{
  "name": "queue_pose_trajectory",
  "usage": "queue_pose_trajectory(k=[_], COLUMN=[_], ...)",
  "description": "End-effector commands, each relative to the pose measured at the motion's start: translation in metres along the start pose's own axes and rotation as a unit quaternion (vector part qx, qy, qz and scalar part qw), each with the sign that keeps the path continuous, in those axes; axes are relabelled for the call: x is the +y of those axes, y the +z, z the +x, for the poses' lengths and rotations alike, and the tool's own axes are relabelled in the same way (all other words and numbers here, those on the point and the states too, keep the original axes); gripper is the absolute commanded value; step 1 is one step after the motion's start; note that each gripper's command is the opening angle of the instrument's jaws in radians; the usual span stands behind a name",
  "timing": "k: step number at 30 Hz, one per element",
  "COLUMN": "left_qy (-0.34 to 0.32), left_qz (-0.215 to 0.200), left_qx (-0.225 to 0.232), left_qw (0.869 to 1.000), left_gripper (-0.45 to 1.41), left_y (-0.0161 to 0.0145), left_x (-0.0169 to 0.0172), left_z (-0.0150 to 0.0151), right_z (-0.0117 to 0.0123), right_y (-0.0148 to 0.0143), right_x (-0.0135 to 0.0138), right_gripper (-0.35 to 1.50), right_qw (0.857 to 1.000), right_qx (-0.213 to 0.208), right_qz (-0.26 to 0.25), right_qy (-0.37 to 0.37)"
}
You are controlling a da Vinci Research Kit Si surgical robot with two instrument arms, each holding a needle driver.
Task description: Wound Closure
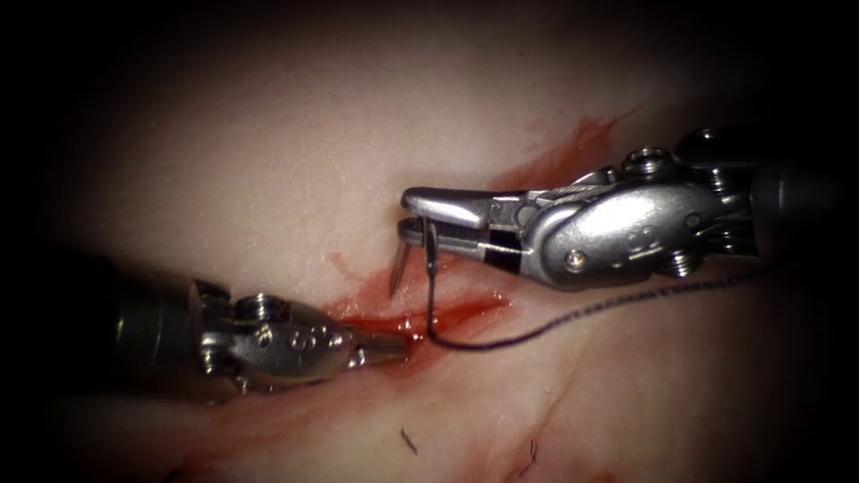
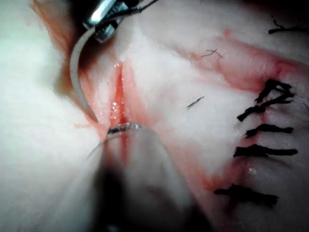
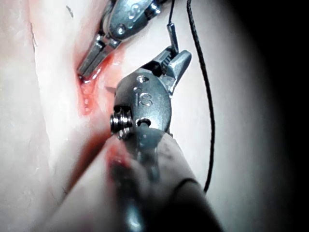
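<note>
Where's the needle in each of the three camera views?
Endoscope view: needle in the right tool, tip above the cut, out of the tissue.
Left wrist view: needle arcs beside the cut.
Right wrist view: needle's thread end.
Shared landmark: the cut.

Both tools are showing polished silver metal. The right end effector (image 1: 413, 215) is tapering from a rounded wrist housing that is carrying small screws, a stamped marking and a black insert behind the jaws. The left end effector (image 1: 394, 347) is carrying similar screw heads and stamped figures, joining a dark grey shaft.
</note>
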Motion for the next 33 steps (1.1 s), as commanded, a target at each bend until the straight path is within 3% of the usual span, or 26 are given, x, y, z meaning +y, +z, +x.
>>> queue_pose_trajectory(k=[1,33], left_qy=[0.000,0.000], left_qz=[0.000,-0.001], left_qx=[0.001,0.000], left_qw=[1.000,1.000], left_gripper=[-0.28,-0.28], left_y=[0.0007,0.0006], left_x=[0.0001,0.0001], left_z=[0.0000,0.0000], right_z=[-0.0004,-0.0010], right_y=[0.0009,0.0016], right_x=[0.0000,-0.0024], right_gripper=[-0.35,-0.35], right_qw=[1.000,0.999], right_qx=[0.001,-0.003], right_qz=[0.000,0.023], right_qy=[-0.002,0.022])
